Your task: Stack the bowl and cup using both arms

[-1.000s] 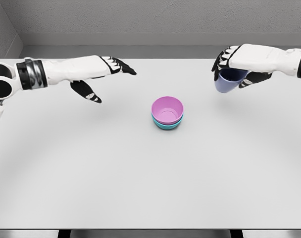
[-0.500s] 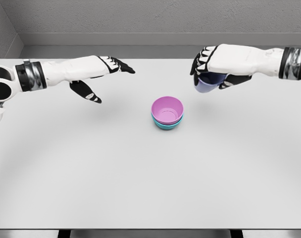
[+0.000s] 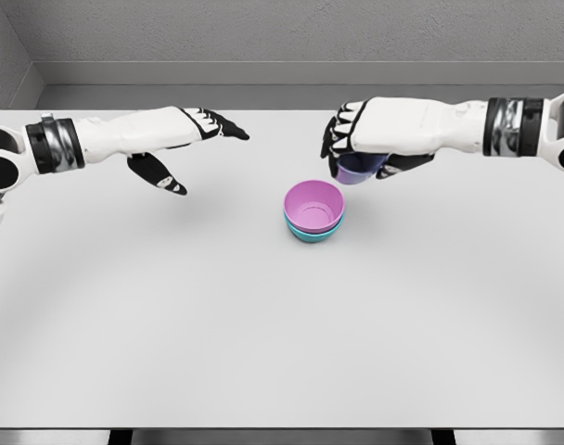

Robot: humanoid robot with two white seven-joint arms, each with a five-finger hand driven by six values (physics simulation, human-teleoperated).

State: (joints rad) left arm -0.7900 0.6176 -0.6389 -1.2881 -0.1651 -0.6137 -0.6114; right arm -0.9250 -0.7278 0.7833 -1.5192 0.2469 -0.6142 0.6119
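Head view — white table (image 3: 263,324), grey wall (image 3: 282,28); right hand (image 3: 361,139) grips cup (image 3: 356,169), left hand (image 3: 185,139) spread.

I count two bowls, a pink bowl (image 3: 314,202) nested in a teal bowl (image 3: 312,234), at the middle of the one white table (image 3: 263,324). I see one cup, a blue-purple cup (image 3: 358,168), just right of and beyond them. Two robot hands: left hand (image 3: 185,139), right hand (image 3: 361,139).
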